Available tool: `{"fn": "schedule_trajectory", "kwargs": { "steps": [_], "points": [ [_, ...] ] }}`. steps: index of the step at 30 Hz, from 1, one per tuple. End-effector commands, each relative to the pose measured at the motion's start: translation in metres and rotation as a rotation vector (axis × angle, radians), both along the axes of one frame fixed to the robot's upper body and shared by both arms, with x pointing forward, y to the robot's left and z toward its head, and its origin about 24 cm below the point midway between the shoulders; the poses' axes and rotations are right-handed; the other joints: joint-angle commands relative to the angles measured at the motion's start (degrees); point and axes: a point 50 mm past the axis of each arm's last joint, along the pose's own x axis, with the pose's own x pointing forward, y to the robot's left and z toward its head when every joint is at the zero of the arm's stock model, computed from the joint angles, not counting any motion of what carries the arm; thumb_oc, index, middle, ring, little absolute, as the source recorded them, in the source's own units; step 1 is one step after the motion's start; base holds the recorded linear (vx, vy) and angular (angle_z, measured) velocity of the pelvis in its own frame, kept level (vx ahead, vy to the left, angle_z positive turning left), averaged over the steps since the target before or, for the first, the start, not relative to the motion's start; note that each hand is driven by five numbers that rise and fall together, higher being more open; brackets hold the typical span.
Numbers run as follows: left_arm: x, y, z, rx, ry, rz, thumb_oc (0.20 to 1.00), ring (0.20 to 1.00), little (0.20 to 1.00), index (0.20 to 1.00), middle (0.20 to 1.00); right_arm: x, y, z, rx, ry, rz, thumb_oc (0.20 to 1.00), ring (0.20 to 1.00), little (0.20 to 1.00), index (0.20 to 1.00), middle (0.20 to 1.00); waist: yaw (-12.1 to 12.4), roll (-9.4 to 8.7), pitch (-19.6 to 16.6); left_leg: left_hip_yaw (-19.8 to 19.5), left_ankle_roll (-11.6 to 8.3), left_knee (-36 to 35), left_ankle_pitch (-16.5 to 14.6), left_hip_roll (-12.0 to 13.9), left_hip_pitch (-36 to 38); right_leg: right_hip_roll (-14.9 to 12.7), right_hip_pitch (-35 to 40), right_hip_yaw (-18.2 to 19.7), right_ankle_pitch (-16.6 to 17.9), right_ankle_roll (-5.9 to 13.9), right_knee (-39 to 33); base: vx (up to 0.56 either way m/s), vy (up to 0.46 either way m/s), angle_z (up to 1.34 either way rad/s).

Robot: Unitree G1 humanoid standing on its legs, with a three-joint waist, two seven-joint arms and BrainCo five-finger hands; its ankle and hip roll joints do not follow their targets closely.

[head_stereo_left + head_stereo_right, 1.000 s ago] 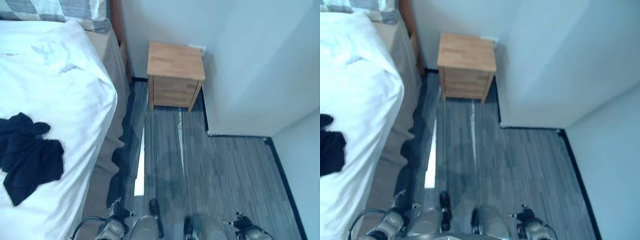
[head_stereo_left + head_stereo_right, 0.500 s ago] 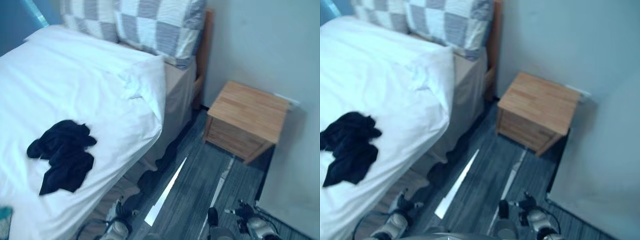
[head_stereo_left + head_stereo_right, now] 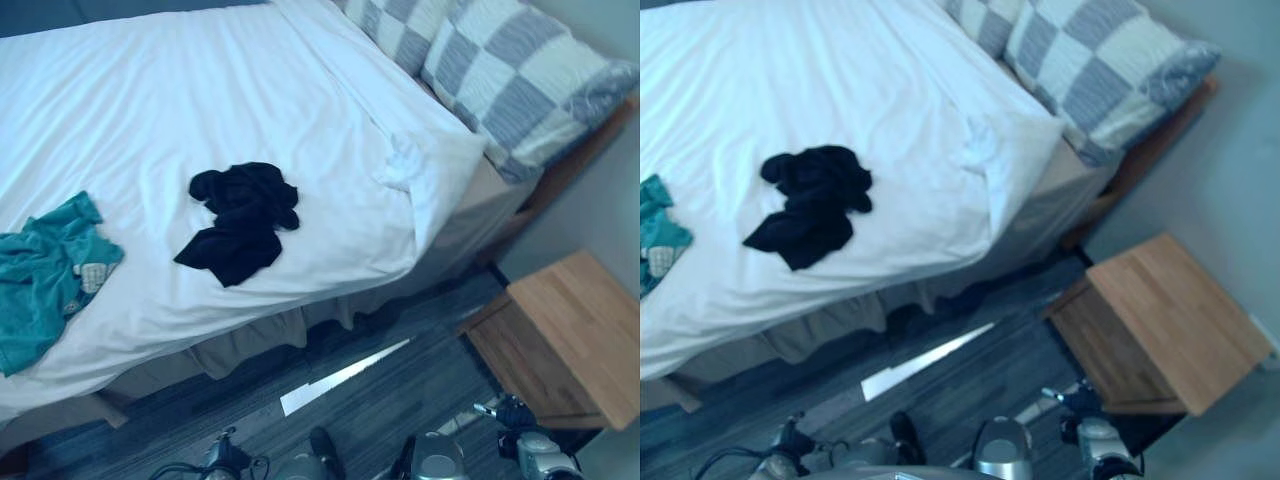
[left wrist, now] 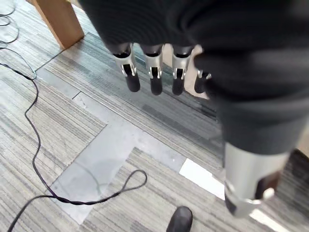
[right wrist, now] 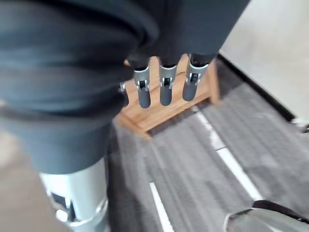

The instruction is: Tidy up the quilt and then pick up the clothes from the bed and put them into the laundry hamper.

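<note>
A white quilt [image 3: 200, 110] covers the bed, with a small rumpled fold near its right corner [image 3: 403, 163]. A black garment [image 3: 240, 222] lies crumpled in the middle of the quilt near the bed's edge. A teal garment [image 3: 45, 285] lies at the left. My left hand [image 4: 153, 67] hangs low over the grey floor, fingers straight and holding nothing. My right hand [image 5: 165, 87] also hangs open and holds nothing, with the wooden nightstand [image 5: 159, 108] past its fingers. Both hands are well short of the bed.
Grey-and-white checked pillows [image 3: 510, 85] lie at the head of the bed on the right. A wooden nightstand [image 3: 570, 335] stands on the floor right of the bed. Grey plank floor [image 3: 380, 400] runs between me and the bed's edge.
The camera has swung left, so the bed now takes up most of the picture and the teal garment has come into view. Both hands stay low at my sides.
</note>
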Motion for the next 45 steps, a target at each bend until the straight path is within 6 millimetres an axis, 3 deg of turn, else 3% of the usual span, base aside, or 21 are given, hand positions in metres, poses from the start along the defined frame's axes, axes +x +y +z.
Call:
{"fn": "schedule_trajectory", "kwargs": {
  "steps": [1, 3, 4, 5, 7, 8, 9, 10, 11, 14, 18, 22, 31, 32, 34, 36, 38, 42, 43, 44, 45],
  "points": [
    [0.017, 0.01, 0.009, 0.046, -0.059, -0.024, 1.0, 1.0, 1.0, 1.0, 1.0, 0.034, -0.032, 0.036, -0.007, -0.236, -0.215, 1.0, 1.0, 1.0, 1.0, 1.0, 0.68, -0.42, 1.33, 0.28, -5.33, -3.81, -0.23, 3.82, 2.71, 1.65, 4.68, 4.47, 0.77, 5.73, -14.4, 0.11, -0.226, 1.0],
    [0.024, 0.009, 0.012, 0.044, -0.083, -0.033, 1.0, 1.0, 1.0, 1.0, 1.0, 0.039, -0.049, 0.051, -0.035, -0.308, -0.275, 1.0, 1.0, 1.0, 1.0, 1.0, 0.56, -0.65, 1.42, -0.88, -6.04, -4.22, -0.3, 4.21, 2.7, 1.23, 5.59, 6.16, 0.03, 4.94, -21.08, 0.12, -0.236, 1.17],
    [0.032, 0.008, 0.015, 0.043, -0.112, -0.057, 1.0, 1.0, 1.0, 1.0, 1.0, 0.046, -0.081, 0.083, -0.139, -0.408, -0.317, 1.0, 1.0, 1.0, 1.0, 1.0, 0.31, -1.49, 0.82, -3.17, -7.26, -4.86, -0.59, 4.16, 2.63, 0.32, 6.23, 10.43, 1.38, 4.52, -33.49, 0.12, -0.195, 0.92],
    [0.032, 0.008, 0.015, 0.043, -0.112, -0.057, 1.0, 1.0, 1.0, 1.0, 1.0, 0.046, -0.081, 0.083, -0.139, -0.408, -0.317, 1.0, 1.0, 1.0, 1.0, 1.0, 0.31, -1.49, 0.82, -3.17, -7.26, -4.86, -0.59, 4.16, 2.63, 0.32, 6.23, 10.43, 1.38, 4.52, -33.49, 0.18, -0.301, 1.1],
    [0.043, 0.013, 0.021, 0.054, -0.143, -0.072, 1.0, 1.0, 1.0, 1.0, 1.0, 0.05, -0.12, 0.135, -0.344, -0.512, -0.281, 1.0, 1.0, 1.0, 1.0, 1.0, -0.76, -2.33, 0.56, -6.64, -9.01, -5.24, -0.81, 5.05, 2.8, -1.36, 4.82, 17.74, 5.58, 5.69, -42.03, 0.18, -0.328, 0.82],
    [0.043, 0.013, 0.021, 0.054, -0.143, -0.072, 1.0, 1.0, 1.0, 1.0, 1.0, 0.05, -0.12, 0.135, -0.344, -0.512, -0.281, 1.0, 1.0, 1.0, 1.0, 1.0, -0.77, -2.32, 0.55, -6.66, -9.01, -5.23, -0.82, 5.06, 2.78, -1.36, 4.84, 17.71, 5.6, 5.69, -42.06, 0.16, -0.362, 0.92],
    [0.045, 0.017, 0.024, 0.071, -0.149, -0.092, 1.0, 1.0, 1.0, 1.0, 1.0, 0.051, -0.131, 0.154, -0.486, -0.495, -0.191, 1.0, 1.0, 1.0, 1.0, 1.0, -0.7, -2.98, 0.74, -7.79, -9.6, -4.87, -0.99, 5.52, 3.13, -1.65, 5.1, 19.45, 5.96, 5.97, -42.25, 0.17, -0.484, 1.02],
    [0.048, 0.027, 0.032, 0.12, -0.183, -0.126, 1.0, 1.0, 1.0, 1.0, 1.0, 0.069, -0.144, 0.208, -0.798, -0.481, 0.003, 1.0, 1.0, 1.0, 1.0, 1.0, 0.53, -4.76, 0.21, -8.87, -10.86, -4.14, -0.72, 6.12, 3.31, -2.23, 5.83, 18.08, 7.47, 6.87, -41.91, 0.25, -0.736, 1.07],
    [0.04, 0.028, 0.029, 0.121, -0.174, -0.117, 1.0, 1.0, 1.0, 1.0, 1.0, 0.083, -0.14, 0.244, -0.925, -0.512, 0.126, 1.0, 1.0, 1.0, 1.0, 1.0, 0.92, -4.96, 0.11, -9.54, -11.65, -4.05, -0.29, 7.15, 3.67, -0.91, 6.21, 18.48, 6.9, 6.75, -41.6, 0.25, -0.699, 0.54],
    [0.027, 0.02, 0.022, 0.096, -0.159, -0.133, 1.0, 1.0, 1.0, 1.0, 1.0, 0.106, -0.121, 0.295, -1.098, -0.597, 0.273, 1.0, 1.0, 1.0, 1.0, 1.0, 1.34, -3.83, -0.13, -9.89, -13.06, -3.33, 0.24, 9.59, 4.01, 1.29, 6.79, 17.99, 5.95, 5.81, -41.78, 0.13, -0.368, 0.16],
    [0.053, 0.012, 0.035, 0.088, -0.279, -0.193, 1.0, 1.0, 1.0, 1.0, 1.0, 0.129, -0.094, 0.34, -1.179, -0.748, 0.334, 1.0, 1.0, 1.0, 1.0, 1.0, 2.17, -2.0, 2.38, -12.14, -13.91, 4.73, 1.86, 12.12, -1.5, 4.15, 6.83, 16.62, 3.0, 3.11, -41.35, 0.01, -0.303, -0.18],
    [0.076, 0.004, 0.046, 0.073, -0.364, -0.211, 1.0, 1.0, 1.0, 1.0, 1.0, 0.136, -0.084, 0.35, -1.182, -0.791, 0.351, 1.0, 1.0, 1.0, 1.0, 1.0, 2.18, -1.11, 4.36, -12.93, -13.08, 5.24, 2.82, 9.17, -6.84, 4.09, 5.59, 14.1, 1.53, 2.14, -39.46, -0.09, -0.161, 0.47],
    [0.104, -0.012, 0.06, 0.061, -0.423, -0.382, 1.0, 1.0, 1.0, 1.0, 1.0, 0.167, -0.055, 0.361, -1.146, -0.817, 0.422, 1.0, 1.0, 1.0, 1.0, 1.0, 1.25, 3.84, 5.2, -6.49, -13.58, -3.53, 6.36, 9.15, -5.84, 4.91, -1.6, 13.59, 2.54, 2.53, -36.86, 0.0, -0.001, 0.03],
    [0.11, -0.012, 0.065, 0.061, -0.441, -0.398, 1.0, 1.0, 1.0, 1.0, 1.0, 0.174, -0.063, 0.369, -1.118, -0.789, 0.367, 0.2, 0.2, 0.2, 0.2, 0.2, 1.57, 5.03, 5.89, -6.12, -13.6, -3.6, 6.68, 8.67, -6.87, 4.47, -3.25, 14.1, 2.76, 2.76, -36.12, -0.07, 0.03, -0.09],
    [0.115, -0.013, 0.066, 0.064, -0.433, -0.412, 1.0, 1.0, 1.0, 1.0, 1.0, 0.177, -0.082, 0.364, -1.112, -0.67, 0.291, 0.2, 0.2, 0.2, 0.2, 0.2, 2.07, 6.39, 6.88, -6.19, -13.7, -3.47, 7.13, 8.29, -7.41, 3.77, -3.22, 13.25, 2.51, 3.03, -35.84, -0.02, 0.007, 0.02],
    [0.112, -0.016, 0.065, 0.055, -0.431, -0.42, 1.0, 1.0, 1.0, 1.0, 1.0, 0.174, -0.081, 0.352, -1.105, -0.674, 0.298, 0.2, 0.2, 0.2, 0.2, 0.2, 1.8, 6.68, 7.04, -6.64, -13.61, -3.79, 7.17, 8.13, -7.19, 3.73, -2.87, 13.1, 2.36, 3.08, -35.71, 0.05, 0.014, 0.09],
    [0.101, -0.021, 0.054, 0.027, -0.391, -0.387, 1.0, 1.0, 1.0, 1.0, 1.0, 0.147, -0.092, 0.295, -1.012, -0.646, 0.283, 0.2, 0.2, 0.2, 0.2, 0.2, 1.3, 6.85, 6.53, -7.59, -13.21, -4.51, 6.6, 8.04, -6.01, 3.63, -0.91, 12.18, 1.88, 3.19, -36.2, 0.11, 0.036, 0.14],
    [0.092, -0.019, 0.046, 0.023, -0.345, -0.346, 1.0, 1.0, 1.0, 1.0, 1.0, 0.088, -0.126, 0.231, -0.894, -0.557, 0.083, 0.2, 0.2, 0.2, 0.2, 0.2, 1.25, 5.92, 4.22, -9.03, -12.62, -5.55, 5.27, 7.98, -2.54, 3.42, 4.31, 10.19, 1.71, 3.29, -38.06, 0.13, 0.026, 0.31],
    [0.089, -0.021, 0.042, 0.023, -0.326, -0.311, 1.0, 1.0, 1.0, 1.0, 1.0, 0.068, -0.128, 0.2, -0.79, -0.539, -0.034, 0.696, 0.696, 0.696, 0.696, 0.696, 0.69, 5.17, 3.27, -9.15, -12.44, -5.8, 4.66, 8.14, -1.1, 3.58, 6.01, 9.82, 1.85, 3.24, -38.91, 0.11, 0.067, 0.09],
    [0.089, -0.022, 0.04, 0.021, -0.322, -0.295, 1.0, 1.0, 1.0, 1.0, 1.0, 0.059, -0.126, 0.185, -0.739, -0.53, -0.084, 1.0, 1.0, 1.0, 1.0, 1.0, 0.42, 4.75, 2.71, -9.03, -12.42, -5.92, 4.37, 8.27, -0.49, 3.69, 6.71, 9.77, 1.93, 3.24, -39.36, 0.07, 0.056, 0.03],
    [0.088, -0.022, 0.04, 0.022, -0.32, -0.298, 1.0, 1.0, 1.0, 1.0, 1.0, 0.057, -0.126, 0.184, -0.738, -0.527, -0.087, 1.0, 1.0, 1.0, 1.0, 1.0, 0.59, 4.68, 2.73, -9.02, -12.43, -5.93, 4.33, 8.27, -0.33, 3.69, 6.93, 9.75, 1.97, 3.25, -39.5, 0.07, 0.063, 0.03]
  ]
}}
